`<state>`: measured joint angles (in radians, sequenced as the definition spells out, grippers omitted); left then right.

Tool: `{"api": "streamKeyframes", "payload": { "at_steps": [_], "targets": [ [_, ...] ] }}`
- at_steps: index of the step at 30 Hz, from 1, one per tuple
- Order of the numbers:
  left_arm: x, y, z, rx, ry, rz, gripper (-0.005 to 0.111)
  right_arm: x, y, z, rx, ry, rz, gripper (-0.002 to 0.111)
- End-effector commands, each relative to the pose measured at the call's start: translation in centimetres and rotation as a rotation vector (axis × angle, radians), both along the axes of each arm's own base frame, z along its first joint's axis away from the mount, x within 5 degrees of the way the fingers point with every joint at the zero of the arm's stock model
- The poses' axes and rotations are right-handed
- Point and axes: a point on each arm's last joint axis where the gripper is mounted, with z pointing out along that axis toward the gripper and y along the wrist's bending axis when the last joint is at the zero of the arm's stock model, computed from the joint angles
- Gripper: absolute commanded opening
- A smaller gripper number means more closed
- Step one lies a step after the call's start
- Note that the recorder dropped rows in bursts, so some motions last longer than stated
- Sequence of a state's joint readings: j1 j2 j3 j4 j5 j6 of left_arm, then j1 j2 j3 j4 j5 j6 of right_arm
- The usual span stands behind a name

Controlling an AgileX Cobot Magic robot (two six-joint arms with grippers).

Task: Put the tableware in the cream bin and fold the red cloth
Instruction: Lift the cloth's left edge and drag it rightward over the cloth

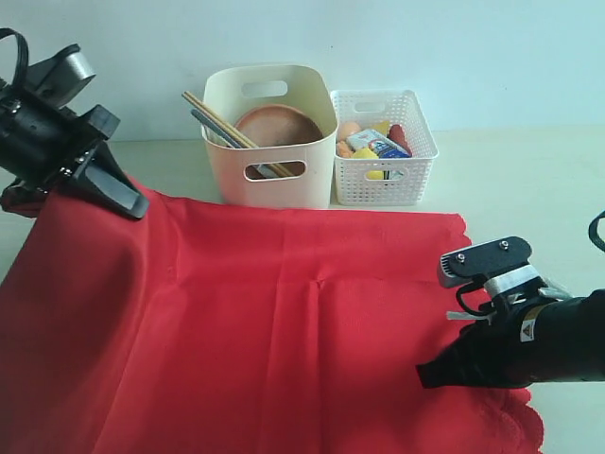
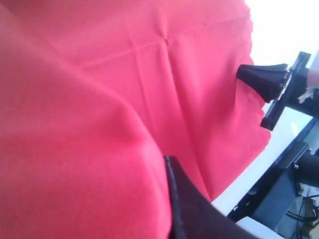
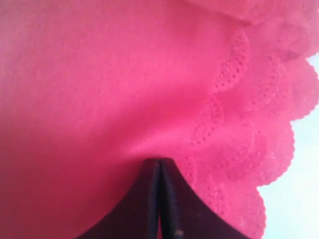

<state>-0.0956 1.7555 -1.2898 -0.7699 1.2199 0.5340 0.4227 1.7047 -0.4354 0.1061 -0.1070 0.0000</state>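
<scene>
The red cloth (image 1: 265, 312) lies spread over the table, its left part raised. My left gripper (image 1: 132, 203) is shut on the cloth's far left edge; in the left wrist view the red cloth (image 2: 99, 74) drapes over the left gripper (image 2: 167, 159), leaving one dark finger (image 2: 192, 209) showing. My right gripper (image 1: 423, 374) is shut on the cloth near its scalloped right edge; the right wrist view shows the right gripper (image 3: 159, 162) with closed jaws resting on the red cloth (image 3: 99, 74). The cream bin (image 1: 269, 180) holds the brown plate (image 1: 279, 125) and chopsticks (image 1: 219, 121); other tableware is hidden.
A white lattice basket (image 1: 383, 180) with food items and a small carton stands right of the cream bin, behind the cloth's far edge. Bare pale table (image 1: 520, 180) lies to the right. The right gripper (image 2: 259, 79) also appears in the left wrist view.
</scene>
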Motion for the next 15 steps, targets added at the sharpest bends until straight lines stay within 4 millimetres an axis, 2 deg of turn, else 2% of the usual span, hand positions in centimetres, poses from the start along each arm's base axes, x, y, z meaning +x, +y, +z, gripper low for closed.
{"api": "streamKeyframes", "payload": {
  "at_steps": [1, 8, 9, 12, 15],
  "targets": [
    [-0.4, -2.8, 1.8, -0.033, -0.033, -0.046, 0.0, -1.0, -0.4, -1.2, -0.042, 0.112, 0.004, 0.0],
    [-1.0, -7.0, 4.4, -0.056, -0.076, -0.111, 0.0, -1.2, -0.4, -1.3, -0.051, 0.136, 0.007, 0.0],
    [-1.4, -8.2, 5.0, -0.063, -0.081, -0.13, 0.0, -1.3, -0.4, -1.3, -0.055, 0.148, 0.007, 0.0],
    [-2.4, -10.1, 5.5, -0.07, -0.076, -0.168, 0.0, -1.5, -0.5, -0.8, -0.054, 0.154, 0.009, 0.0],
    [-2.8, -12.2, 4.9, -0.066, -0.04, -0.201, 0.0, -1.7, -0.5, -0.2, -0.053, 0.16, 0.01, 0.0]
  ]
}}
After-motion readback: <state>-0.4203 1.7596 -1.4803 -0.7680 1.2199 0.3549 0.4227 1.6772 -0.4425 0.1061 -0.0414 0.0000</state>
